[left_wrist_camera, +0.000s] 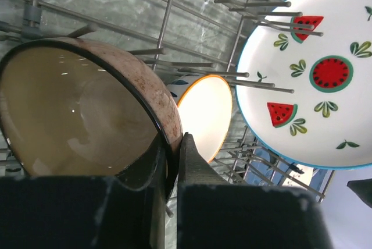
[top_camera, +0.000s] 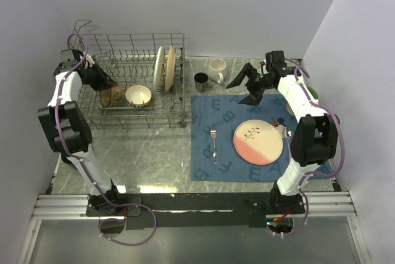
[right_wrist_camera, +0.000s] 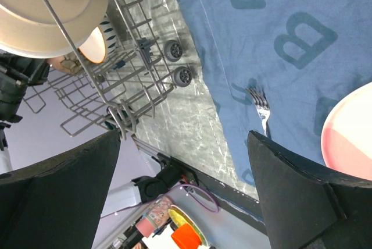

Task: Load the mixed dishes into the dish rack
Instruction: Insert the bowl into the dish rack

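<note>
The left gripper [left_wrist_camera: 173,144] is pinched narrow on the rim of a brown bowl [left_wrist_camera: 75,109], one finger inside and one outside. The bowl stands tilted on edge in the left part of the rack [top_camera: 139,115]. Just beside it sits an orange-rimmed bowl [left_wrist_camera: 206,115]. Beyond that, a watermelon plate [left_wrist_camera: 314,74] and a tan plate [top_camera: 170,68] stand upright between the tines.

The right gripper [top_camera: 242,90] hangs wide and empty over the far edge of the mat [top_camera: 203,153], near a dark mug [top_camera: 201,81] and a white mug [top_camera: 216,70]. A fork [top_camera: 214,142] and a pink plate [top_camera: 258,142] lie on the mat.
</note>
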